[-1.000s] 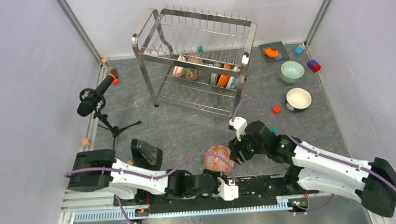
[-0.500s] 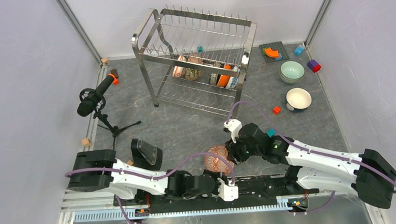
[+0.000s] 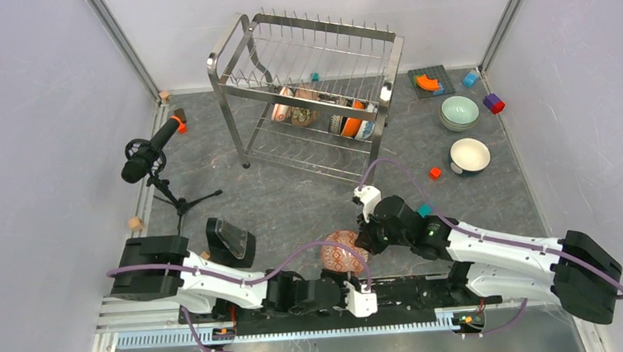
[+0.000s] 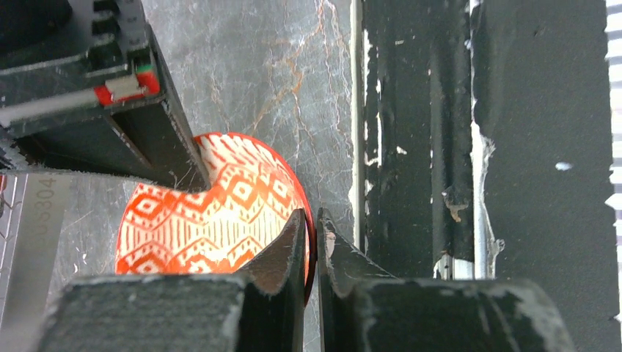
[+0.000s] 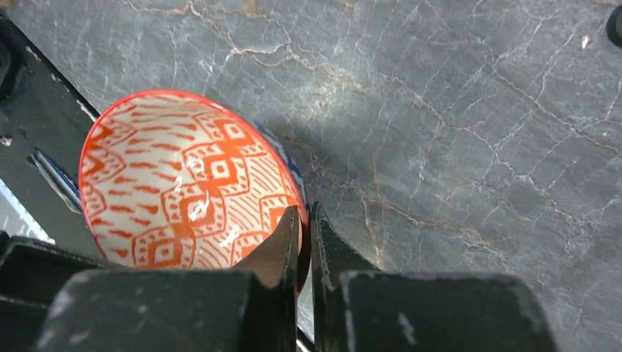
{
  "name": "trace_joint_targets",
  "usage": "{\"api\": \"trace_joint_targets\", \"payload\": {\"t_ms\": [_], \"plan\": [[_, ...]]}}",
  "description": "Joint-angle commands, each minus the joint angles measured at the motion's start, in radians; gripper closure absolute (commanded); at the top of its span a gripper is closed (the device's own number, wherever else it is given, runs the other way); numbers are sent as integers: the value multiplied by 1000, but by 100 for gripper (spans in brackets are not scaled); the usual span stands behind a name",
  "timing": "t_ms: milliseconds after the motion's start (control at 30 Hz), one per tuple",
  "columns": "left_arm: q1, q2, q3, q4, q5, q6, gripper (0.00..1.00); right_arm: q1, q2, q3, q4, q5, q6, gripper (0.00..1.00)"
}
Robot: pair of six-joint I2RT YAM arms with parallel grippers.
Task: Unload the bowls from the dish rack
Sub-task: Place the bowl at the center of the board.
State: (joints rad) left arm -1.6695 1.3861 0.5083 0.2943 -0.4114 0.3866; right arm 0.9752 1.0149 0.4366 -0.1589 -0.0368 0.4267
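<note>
The red-patterned bowl [image 3: 344, 251] is out of the dish rack [image 3: 217, 83] and sits low over the near middle of the surface [image 3: 293, 202], between the two arms in the top view. The left claw [image 3: 347, 269] grips it from the near side. The right claw [image 3: 364, 243], which a second ago stood spread and a little further off to the right, has moved in against the bowl's right edge and closed. This reads as a handover: both arms now have the bowl, so the left can probably let go and the right carry it off. A pale green bowl [image 3: 459, 112] and a cream bowl [image 3: 470, 155] already stand on the surface at the right, while several bowls [image 3: 346, 124] remain on the rack's lower tier. In the left wrist view the left claw [image 4: 312, 220] is pinching the rim of the bowl [image 4: 213, 220], one finger inside and one outside. A pale metal strip [image 4: 37, 220] at the left edge bears faint stamped characters that seem to end in "304"; the rest is too blurred to read. In the right wrist view the right claw [image 5: 304, 216] likewise pinches the rim of the bowl [image 5: 183, 183], its jaws nearly together across the thin wall; no writing shows here.
</note>
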Motion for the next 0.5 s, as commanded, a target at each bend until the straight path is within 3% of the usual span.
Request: {"api": "trace_joint_targets", "payload": {"t_ms": [0, 67, 200, 333, 367, 467], "plan": [[-16, 0, 42, 63, -68, -51, 98, 0, -20, -15, 29, 42, 21, 100], [-18, -4, 49, 62, -95, -82, 95, 0, -39, -11, 12, 60, 20, 100], [-19, -37, 62, 54, -122, -166, 49, 1, -87, 6, -63, 107, -2, 100], [-18, -95, 65, 52, -147, -251, 22, 1, -147, 24, -149, 165, -33, 100], [-19, -108, 70, 48, -162, -279, 2, 0, -159, 26, -168, 177, -38, 100], [-18, -144, 88, 26, -265, -408, 0, 0, -203, 21, -210, 210, -45, 100]]}}
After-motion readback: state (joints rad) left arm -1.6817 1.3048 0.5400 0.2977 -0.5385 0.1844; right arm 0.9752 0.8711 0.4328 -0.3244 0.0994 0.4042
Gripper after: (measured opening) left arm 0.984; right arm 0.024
